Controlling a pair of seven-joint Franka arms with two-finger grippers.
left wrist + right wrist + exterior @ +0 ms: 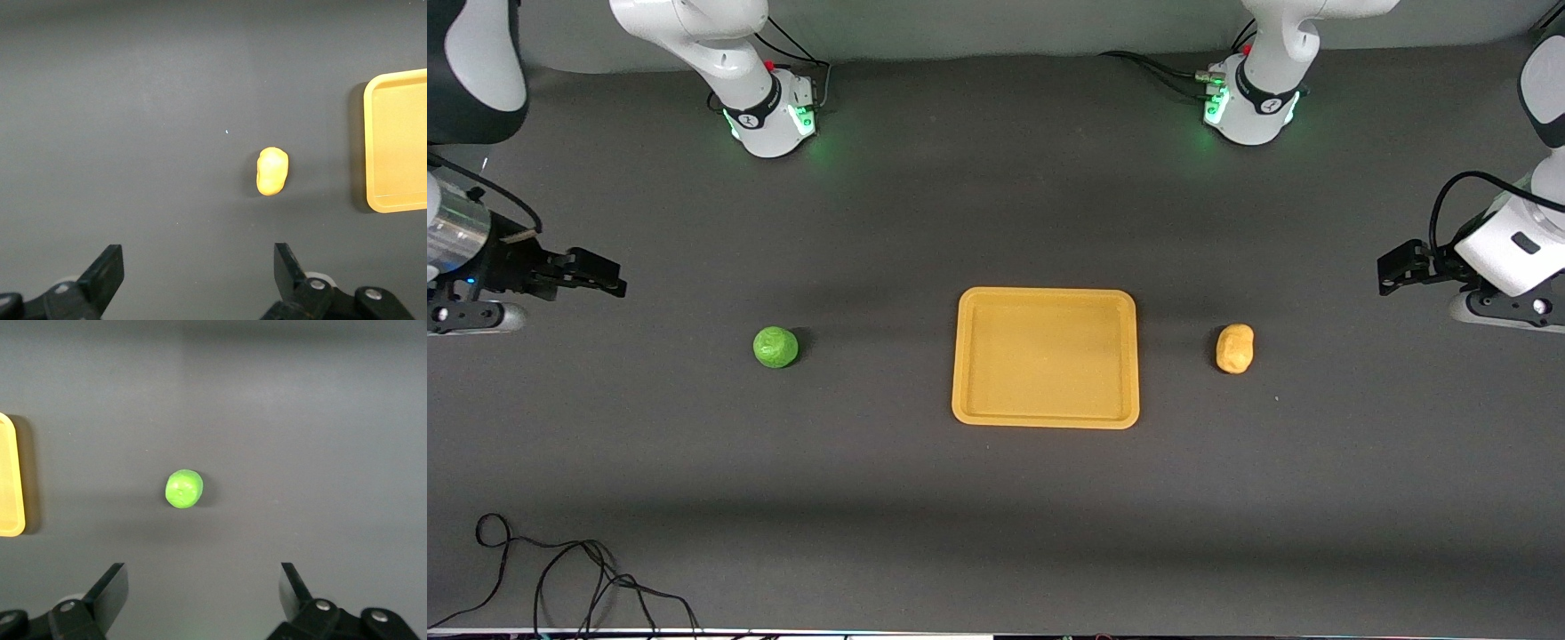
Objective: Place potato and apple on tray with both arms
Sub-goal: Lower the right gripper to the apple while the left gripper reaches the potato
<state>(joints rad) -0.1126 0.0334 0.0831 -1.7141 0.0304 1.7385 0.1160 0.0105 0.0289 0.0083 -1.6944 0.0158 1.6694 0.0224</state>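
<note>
The yellow-orange tray [1047, 420] lies empty at the table's middle. The tan potato [1234, 348] lies beside it toward the left arm's end; the left wrist view shows it [272, 171] and the tray's edge [371, 140]. The green apple [775, 347] lies toward the right arm's end; the right wrist view shows it [183, 489] with a sliver of tray [15, 480]. My left gripper [1394, 268] hangs open and empty over the table's left-arm end, its jaws [199, 267] wide apart. My right gripper [600, 274] hangs open and empty over the right-arm end [203, 587].
The two arm bases [774, 116] [1249, 107] glow green at the table's edge farthest from the front camera. A loose black cable [560, 578] lies at the near edge toward the right arm's end. Dark table surface surrounds the tray and both fruits.
</note>
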